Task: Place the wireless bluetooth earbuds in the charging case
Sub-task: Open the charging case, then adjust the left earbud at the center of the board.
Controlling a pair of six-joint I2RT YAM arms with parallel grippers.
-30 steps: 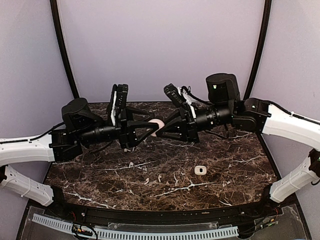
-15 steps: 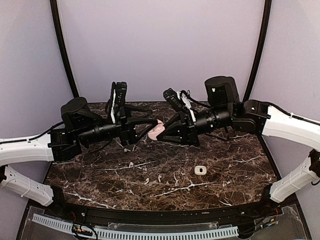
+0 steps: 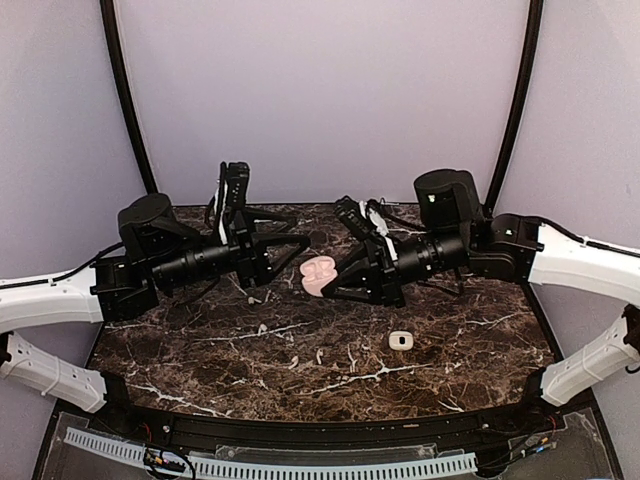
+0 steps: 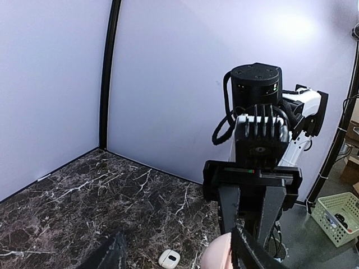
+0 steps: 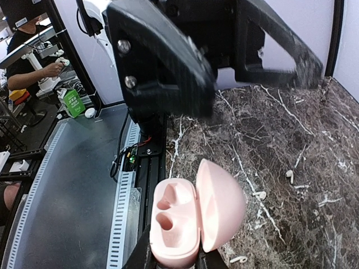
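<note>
Dark brown marble [image 3: 200, 350] veined with white carries the scene. At far left the left arm reaches in from the table's edge, white link first, then black, its forearm level and pointing toward the middle. The left gripper [image 3: 298, 247] hangs above the stone with its fingers [image 5: 162, 61] spread wide and nothing between them; its tips stand just beside the raised case without touching it.

At the centre, held clear of the table, is the charging case [image 3: 318, 271], pale pink, with its lid swung open. The right wrist view shows both sockets bare. The right gripper [image 3: 333, 285] pinches the lower half of the case from both sides, jaws pressed tight on it. Behind it the right arm runs level to a black motor drum, then to a white link leaving at far right.

The wireless bluetooth earbuds [image 5: 259, 195] lie loose on the marble, outside the case, tiny white stemmed pieces well apart from each other on the stone below and to the near side of the held case. Further right a small white case [image 3: 401, 340] sits flat on the table by itself.

Pale lilac walls [image 3: 320, 90] close the back and sides, with two black curved posts [image 3: 128, 110] rising from the table's far corners. A perforated metal strip [image 3: 270, 466] runs along the near edge.
</note>
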